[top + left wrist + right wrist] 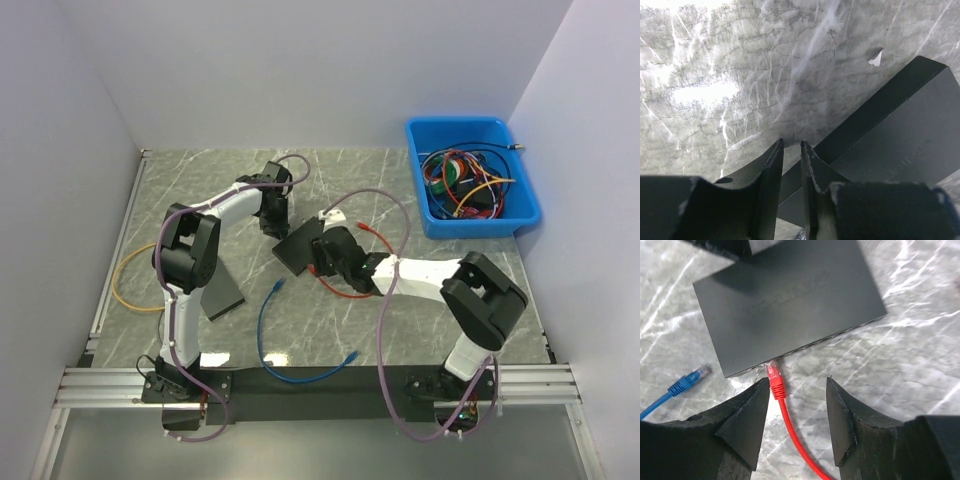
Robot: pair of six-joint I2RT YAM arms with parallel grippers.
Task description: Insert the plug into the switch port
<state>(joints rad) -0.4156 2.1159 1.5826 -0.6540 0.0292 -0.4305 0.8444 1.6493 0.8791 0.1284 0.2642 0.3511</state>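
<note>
Our right pincer [797, 390] stands open, its jaws either side of the red cable [790, 432], gripping nothing. Just beyond them, the red plug [772, 374] sits in a port at one end of the switch [790, 305] face turned toward that pincer. Our left pincer [791, 155] shows a slim gap at the switch's far edge; we cannot tell whether it grips. A blue cable [675, 387] lies nearer on the desk [920, 360].
</note>
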